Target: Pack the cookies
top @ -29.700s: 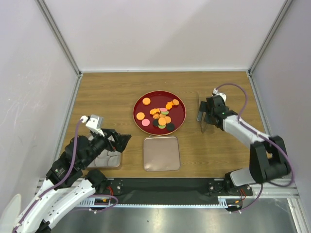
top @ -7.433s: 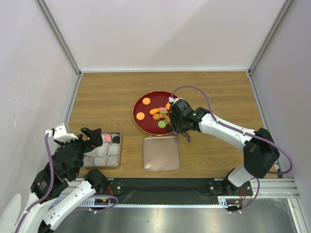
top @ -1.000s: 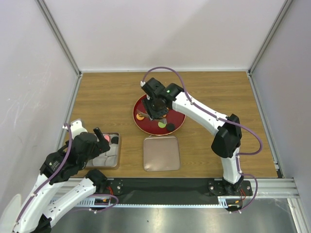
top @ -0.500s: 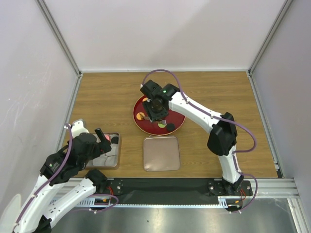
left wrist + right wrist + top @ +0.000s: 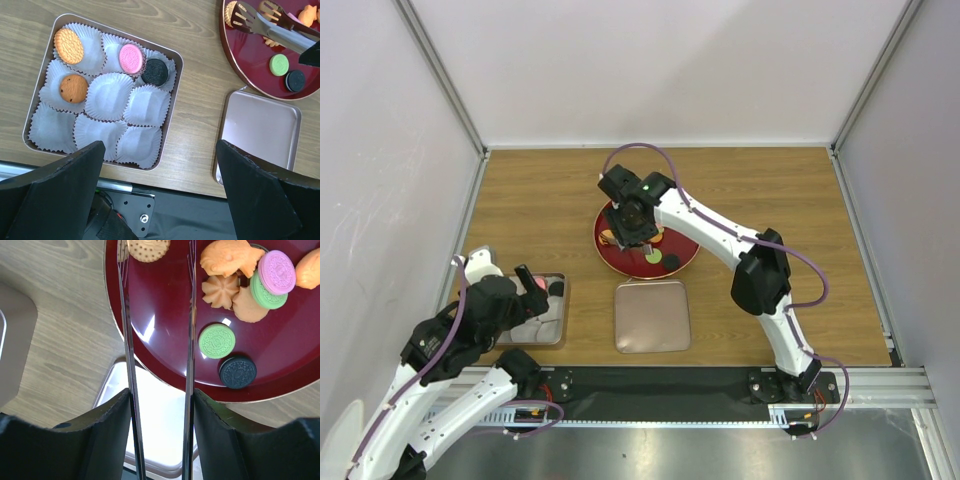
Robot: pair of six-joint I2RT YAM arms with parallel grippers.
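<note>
Right wrist: right pincer (image 5: 161, 400) pinches tongs (image 5: 126, 340) over cookies (image 5: 232, 262) on plate (image 5: 165, 300), lid (image 5: 155, 440) beside; left pincer (image 5: 159, 150) spread.

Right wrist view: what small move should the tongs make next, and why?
Probably close the tongs on the tan round cookie: it lies between their open blades near the rim of the red plate, and they hold nothing yet.

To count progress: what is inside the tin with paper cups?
Nine paper cups. Four hold one each: plain orange cookie, speckled orange cookie, pink cookie, dark cookie. Five look empty. The tin floor under the papers is covered.
</note>
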